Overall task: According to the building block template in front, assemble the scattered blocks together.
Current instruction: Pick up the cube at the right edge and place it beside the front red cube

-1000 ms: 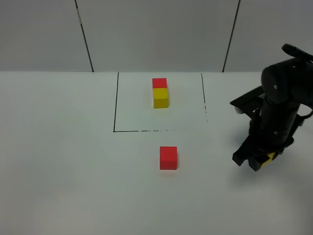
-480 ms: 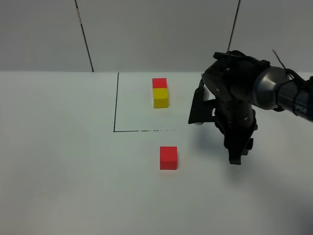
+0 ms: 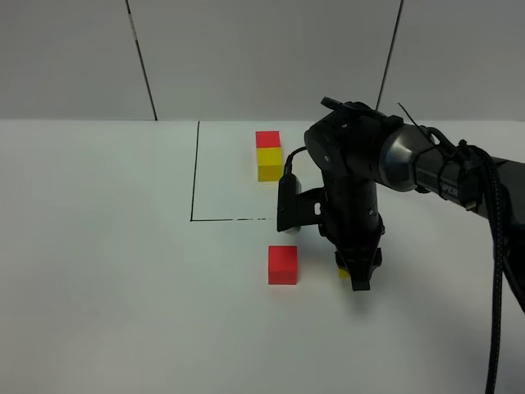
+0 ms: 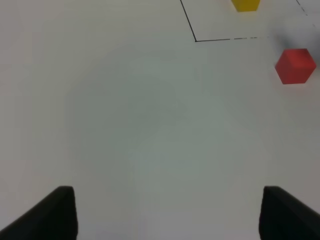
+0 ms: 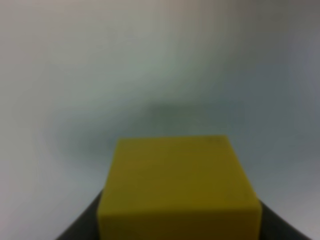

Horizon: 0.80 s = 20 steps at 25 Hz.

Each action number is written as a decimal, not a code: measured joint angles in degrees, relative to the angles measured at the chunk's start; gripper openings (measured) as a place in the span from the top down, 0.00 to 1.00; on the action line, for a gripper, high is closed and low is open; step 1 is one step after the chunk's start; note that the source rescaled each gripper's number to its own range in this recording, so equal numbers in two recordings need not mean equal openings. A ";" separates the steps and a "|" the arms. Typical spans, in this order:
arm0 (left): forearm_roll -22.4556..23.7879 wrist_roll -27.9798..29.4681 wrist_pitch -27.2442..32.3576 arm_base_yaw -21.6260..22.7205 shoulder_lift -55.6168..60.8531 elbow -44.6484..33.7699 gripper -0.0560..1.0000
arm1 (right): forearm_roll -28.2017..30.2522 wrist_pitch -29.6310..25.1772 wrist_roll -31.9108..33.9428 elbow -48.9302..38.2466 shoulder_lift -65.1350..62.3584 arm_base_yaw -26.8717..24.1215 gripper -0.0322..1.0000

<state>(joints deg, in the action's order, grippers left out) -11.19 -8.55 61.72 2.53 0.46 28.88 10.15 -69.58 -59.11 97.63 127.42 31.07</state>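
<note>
High view: over the last second the right arm (image 3: 353,189) has swung in from the right edge. The right jaws now sit low, just right of the red cube (image 3: 282,264), with a sliver of the yellow cube (image 3: 342,272) showing at their tip. The template (image 3: 268,155), red behind yellow, lies farther back inside black lines (image 3: 194,172) on the white surface (image 3: 98,271). A grey panelled wall (image 3: 262,57) stands behind.

Left wrist view: the left jaws stand wide apart over bare surface, holding nothing, with the red cube well ahead.

Right wrist view: the right jaws are clamped on the plain yellow cube.
</note>
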 joint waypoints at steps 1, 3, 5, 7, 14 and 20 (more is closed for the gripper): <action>0.00 0.00 0.00 0.00 0.00 0.00 0.40 | -0.14 0.00 -0.35 0.00 0.41 0.00 0.96; 0.00 0.00 0.00 0.00 0.00 0.00 0.40 | -0.92 0.56 -0.94 0.05 1.05 0.00 0.96; 0.00 0.00 0.00 0.00 0.00 0.00 0.40 | -1.82 2.19 -1.57 0.05 1.30 0.00 0.96; 0.00 0.00 0.00 0.00 0.00 0.00 0.40 | -2.65 4.17 -1.92 0.05 1.36 0.00 0.96; 0.00 0.00 0.00 0.00 0.00 0.00 0.40 | -3.06 7.72 -2.04 0.05 3.62 0.00 0.96; 0.00 0.00 0.00 0.00 0.00 0.00 0.40 | -5.06 9.97 -2.04 0.05 4.20 0.13 0.96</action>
<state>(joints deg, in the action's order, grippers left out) -11.19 -8.55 61.72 2.53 0.46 28.88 5.09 -59.60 -61.15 97.68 131.62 31.20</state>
